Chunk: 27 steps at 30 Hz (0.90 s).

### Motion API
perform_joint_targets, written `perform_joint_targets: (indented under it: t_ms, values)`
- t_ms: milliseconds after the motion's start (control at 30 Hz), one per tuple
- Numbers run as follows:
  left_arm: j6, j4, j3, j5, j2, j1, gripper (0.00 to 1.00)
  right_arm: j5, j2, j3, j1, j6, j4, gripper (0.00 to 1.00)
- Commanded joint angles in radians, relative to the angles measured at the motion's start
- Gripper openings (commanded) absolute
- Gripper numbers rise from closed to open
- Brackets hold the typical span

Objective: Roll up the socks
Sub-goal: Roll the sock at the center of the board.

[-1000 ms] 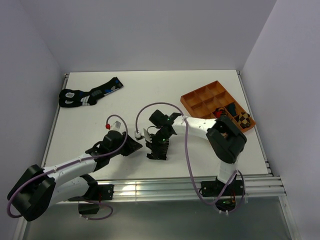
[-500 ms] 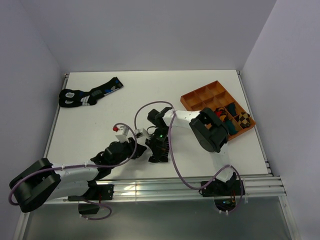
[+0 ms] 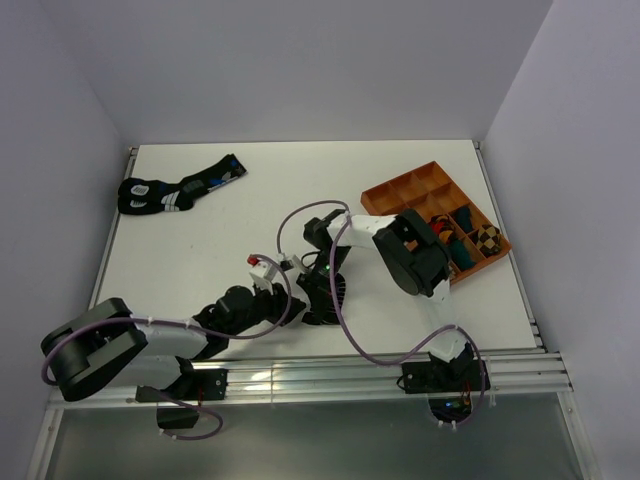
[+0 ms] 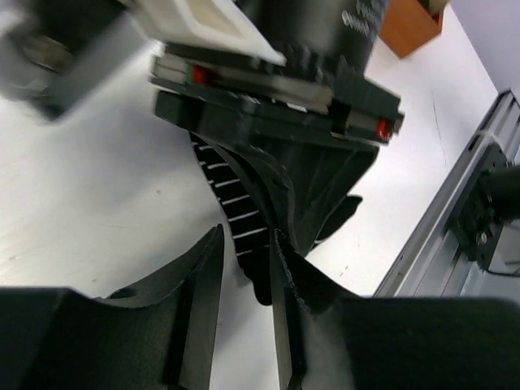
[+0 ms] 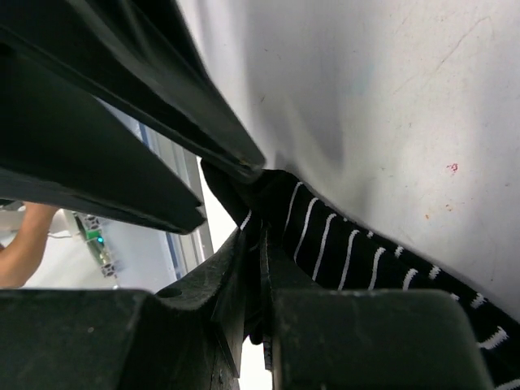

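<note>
At the near centre of the white tabletop [image 3: 300,190]: the 2 arms meet over 1 short black ankle sock with thin white stripes [image 5: 341,244], well apart from everything else.
Right tool [image 5: 253,244]: clamped tight on 1 end of that sock and holding it up, so the striped length slopes down toward the tabletop. I judge this is done to hang a free end where the other arm can reach it.
Left tool [image 4: 245,248]: low and pointing almost level toward the right tool, fingers parted. The sock's hanging tip sits in the gap with bare tabletop showing beside it, so nothing is pinched there yet.
Step in hand: probably taking a 2nd hold on the loose end, so the sock can be pulled straight or turned over on itself to start the roll.
Container: an orange-brown plastic tray with divided compartments [image 3: 400,190] sits on the right of the tabletop, likely the place for finished rolls.
Tray contents: a brown-checked rolled bundle [image 3: 487,238] sits in 1 compartment at the right end. Beside it is a dark thing with red and orange on it [image 3: 445,228], largely hidden by the right arm. I cannot tell what it is.
Far left: black socks with blue and white marks [image 3: 175,190] lie flat, away from both arms.
</note>
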Motion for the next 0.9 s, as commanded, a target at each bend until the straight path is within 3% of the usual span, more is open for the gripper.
perform_joint_targets:
  t_ms: [0, 200, 567, 667, 800, 867]
  values:
    - [0.062, 0.077, 0.045, 0.076, 0.055, -0.017, 0.35, -0.042, 0.031, 0.06, -0.021, -0.047, -0.077, 0.13]
    - [0.059, 0.17, 0.042, 0.12, 0.143, -0.043, 0.4, -0.066, 0.081, 0.092, -0.038, -0.085, -0.143, 0.13]
    - [0.057, 0.135, 0.091, 0.111, 0.219, -0.061, 0.37, -0.052, 0.085, 0.091, -0.054, -0.079, -0.142, 0.13]
    - [0.046, 0.105, 0.107, 0.096, 0.229, -0.061, 0.27, -0.045, 0.082, 0.089, -0.054, -0.076, -0.131, 0.12]
    - [0.048, 0.045, 0.144, 0.094, 0.25, -0.069, 0.06, -0.037, 0.062, 0.083, -0.054, -0.055, -0.114, 0.13]
    - [0.049, 0.024, 0.163, 0.1, 0.259, -0.08, 0.02, -0.029, 0.056, 0.078, -0.054, -0.046, -0.107, 0.14]
